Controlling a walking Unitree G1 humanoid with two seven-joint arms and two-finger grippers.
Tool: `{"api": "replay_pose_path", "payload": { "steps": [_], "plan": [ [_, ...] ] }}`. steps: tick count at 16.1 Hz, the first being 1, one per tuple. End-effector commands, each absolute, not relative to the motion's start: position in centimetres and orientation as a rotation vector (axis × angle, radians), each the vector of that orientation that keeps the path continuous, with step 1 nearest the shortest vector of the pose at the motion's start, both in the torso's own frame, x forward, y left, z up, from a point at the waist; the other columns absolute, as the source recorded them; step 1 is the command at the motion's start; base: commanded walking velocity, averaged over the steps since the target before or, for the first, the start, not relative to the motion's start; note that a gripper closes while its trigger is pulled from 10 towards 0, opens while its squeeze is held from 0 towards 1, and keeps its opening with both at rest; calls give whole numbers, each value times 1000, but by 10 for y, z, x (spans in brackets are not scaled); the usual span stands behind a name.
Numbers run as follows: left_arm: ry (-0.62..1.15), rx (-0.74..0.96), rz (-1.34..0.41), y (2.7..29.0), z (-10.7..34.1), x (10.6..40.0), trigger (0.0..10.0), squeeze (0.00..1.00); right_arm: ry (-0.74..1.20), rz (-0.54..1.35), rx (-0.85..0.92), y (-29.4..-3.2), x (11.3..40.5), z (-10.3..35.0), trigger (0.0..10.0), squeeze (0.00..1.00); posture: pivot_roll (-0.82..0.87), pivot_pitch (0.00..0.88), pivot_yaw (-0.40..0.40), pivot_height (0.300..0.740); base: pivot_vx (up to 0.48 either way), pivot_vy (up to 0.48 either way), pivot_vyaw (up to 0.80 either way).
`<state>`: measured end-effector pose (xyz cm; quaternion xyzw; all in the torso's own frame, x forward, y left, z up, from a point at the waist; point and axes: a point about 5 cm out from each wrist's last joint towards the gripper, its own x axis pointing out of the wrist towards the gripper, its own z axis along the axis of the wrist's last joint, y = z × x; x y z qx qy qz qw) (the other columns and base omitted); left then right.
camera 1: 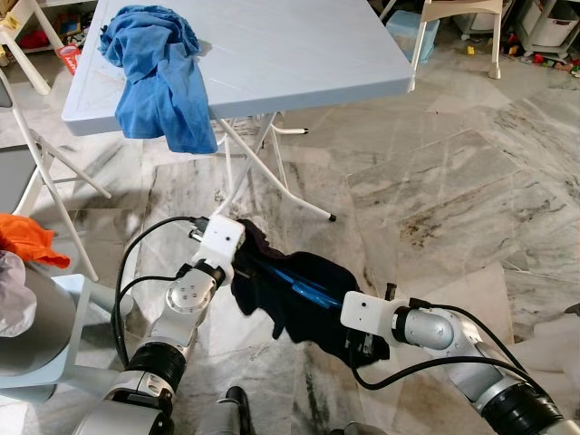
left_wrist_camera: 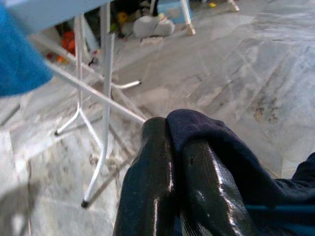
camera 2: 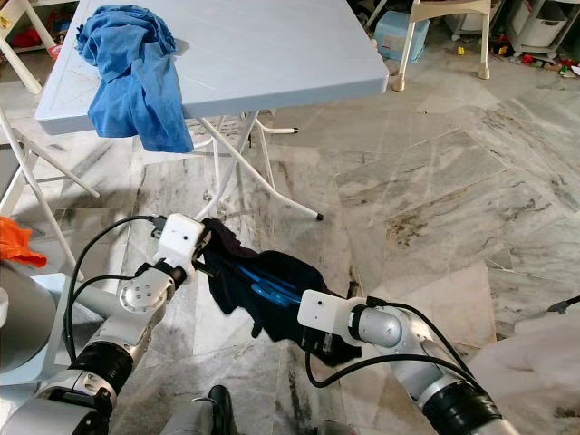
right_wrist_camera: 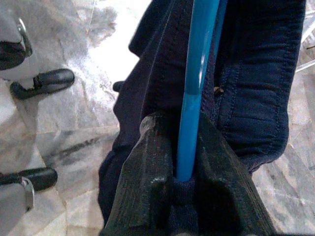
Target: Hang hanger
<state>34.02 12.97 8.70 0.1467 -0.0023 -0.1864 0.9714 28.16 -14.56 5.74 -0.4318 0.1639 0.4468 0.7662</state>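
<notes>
1. The right gripper [right_wrist_camera: 184,162] has its two black ribbed fingers [right_wrist_camera: 142,182] pressed close on a thin blue hanger [right_wrist_camera: 197,73]. The smooth plastic bar runs straight up out of the gap between them.
2. The left gripper [left_wrist_camera: 172,162] has its shiny black fingers [left_wrist_camera: 152,182] squeezed together on a fold of dark cloth [left_wrist_camera: 216,142]. No gap shows between them.
3. The dark cloth is a soft navy garment [camera 1: 290,290]. It has stitched seams and hangs in loose folds.
4. The garment is draped over the hanger [camera 1: 304,285]. Both are held up in the air between the two grippers, low in front of the robot and above the floor [camera 1: 435,181].
5. The left gripper [camera 1: 237,237] holds the upper end of the garment. The right gripper [camera 1: 340,313] holds the lower end.
6. Both arms are silver with round joints and black cables.
7. The floor is smooth grey and white marble tile with dark streaks.
8. A pale blue table [camera 1: 299,54] with thin white metal legs stands further ahead.
9. A crumpled blue cloth [camera 1: 159,72] lies on the table's left corner and hangs over the edge.
10. Something orange and soft [camera 1: 27,240] sits at the far left, on a grey bin [camera 1: 36,317].
11. Black shoes [right_wrist_camera: 47,81] show on the floor in the right wrist view.
</notes>
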Motion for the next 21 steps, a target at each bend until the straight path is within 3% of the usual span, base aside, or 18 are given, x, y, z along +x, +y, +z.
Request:
{"api": "replay_pose_path", "payload": {
  "steps": [1, 4, 9, 12, 21],
  "plan": [
    [-106, 308, -341, 135, 106, 345, 0, 0, 475, 1012, -988, -158, 270, 38, 10000, 0, -90, 202, 23, 740, 0, 0, 0],
    [-89, 300, -270, 152, 108, 348, 0, 0, 494, 979, -974, -177, 270, 40, 10000, 0, -88, 203, 22, 740, 0, 0, 0],
    [-20, 341, -166, 193, 102, 346, 0, 0, 476, 908, -935, -233, 260, 61, 10000, 0, -93, 211, 26, 740, 0, 0, 0],
    [-2, 342, -146, 200, 101, 346, 0, 0, 476, 881, -911, -259, 255, 78, 10000, 0, -102, 214, 27, 740, 0, 0, 0],
    [64, 300, -128, 203, 90, 345, 0, 0, 418, 926, -817, -276, 257, 123, 10000, 0, -106, 211, 31, 740, 0, 0, 0]
  ]
}}
